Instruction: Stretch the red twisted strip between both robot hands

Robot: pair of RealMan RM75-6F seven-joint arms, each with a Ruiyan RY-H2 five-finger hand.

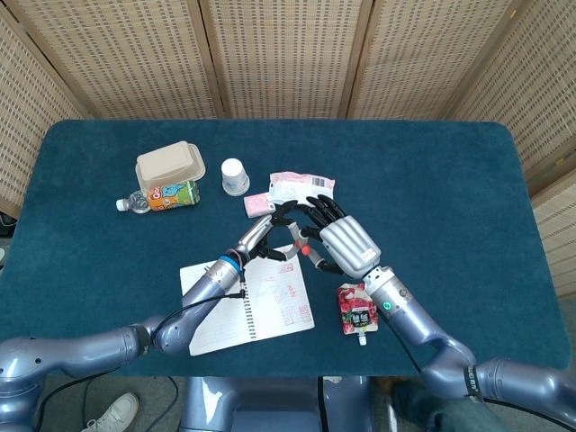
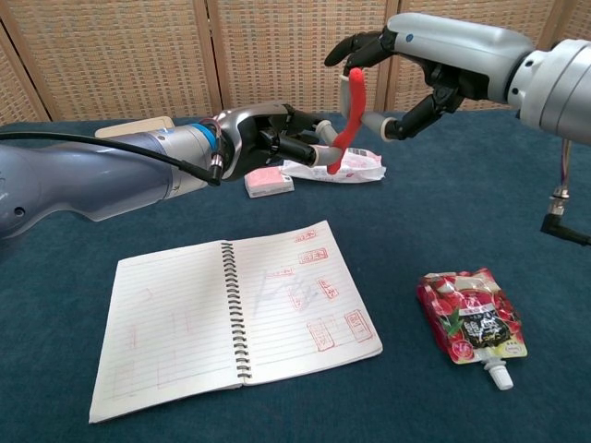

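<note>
Red twisted strip (image 2: 348, 118) held above table (image 2: 517, 185) btwn both hands: left hand (image 2: 272, 137) pinches its lower end, right hand (image 2: 406, 65) pinches upper end w/ fingertips; strip runs curved, near upright, over the open notebook (image 2: 240, 314)

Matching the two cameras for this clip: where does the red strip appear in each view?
Head view: the red strip is only a small red bit near the picture's middle, between the left hand and right hand.
Chest view: the red strip runs upright, upper middle, its bottom end in the left hand, its top at the right hand.
Shared landmark: the open notebook.
</note>
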